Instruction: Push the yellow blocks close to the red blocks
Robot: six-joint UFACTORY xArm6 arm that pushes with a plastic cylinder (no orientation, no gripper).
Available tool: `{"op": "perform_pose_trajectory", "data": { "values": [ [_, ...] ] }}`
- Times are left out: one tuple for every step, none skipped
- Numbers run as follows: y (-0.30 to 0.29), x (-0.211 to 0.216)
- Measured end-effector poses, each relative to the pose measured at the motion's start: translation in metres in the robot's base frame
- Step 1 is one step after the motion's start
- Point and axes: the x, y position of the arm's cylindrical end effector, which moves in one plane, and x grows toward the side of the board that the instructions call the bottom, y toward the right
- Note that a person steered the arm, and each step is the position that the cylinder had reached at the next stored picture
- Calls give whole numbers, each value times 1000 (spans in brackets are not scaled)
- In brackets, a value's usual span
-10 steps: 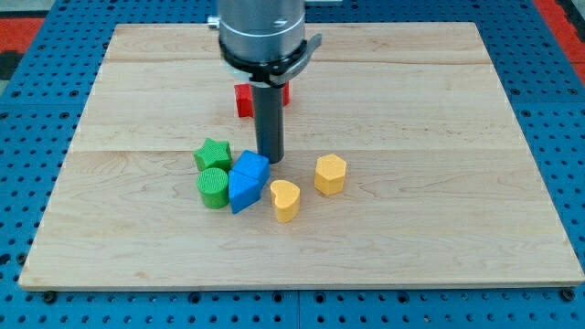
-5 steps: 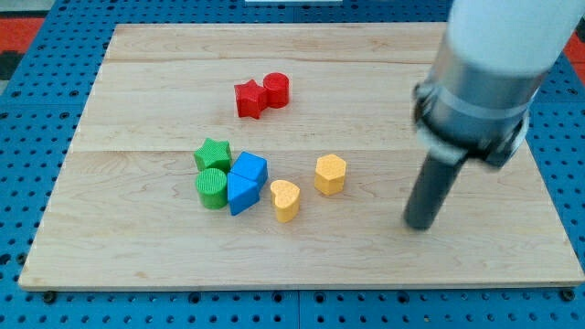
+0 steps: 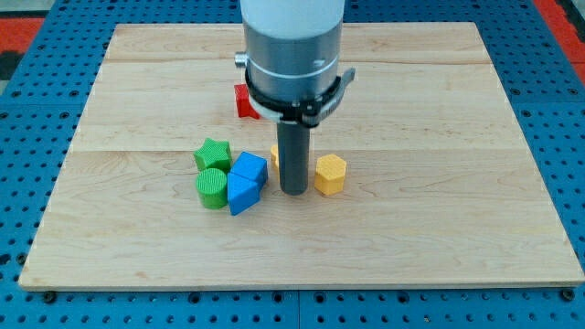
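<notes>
Yellow blocks: two, namely one hexagonal yellow block (image 3: 330, 174) and one yellow block (image 3: 274, 156) showing only as a sliver, its shape not determinable. Green blocks: two, namely one green star (image 3: 212, 153) and one green cylinder (image 3: 212, 187); blue blocks: two, namely one blue cube-like block (image 3: 249, 167) and one blue wedge-like block (image 3: 240, 193). Red blocks: one red block (image 3: 243, 100) is partly visible, and any further red block cannot be counted.

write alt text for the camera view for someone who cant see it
A dark rod's tip rests on a wooden board between a blue block pair and a yellow hexagonal block, with another yellow block mostly hidden behind the rod. A green star and green cylinder sit left; a red block peeks out above.
</notes>
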Motion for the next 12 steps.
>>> {"op": "perform_pose_trajectory", "data": {
  "values": [
    [0,-55],
    [-4,-108],
    [79,-98],
    [165,-57],
    [159,12],
    [94,32],
    [32,7],
    [-4,-16],
    [-8,-49],
    [-7,-86],
    [-2,-105],
    [46,-98]
  ]
}}
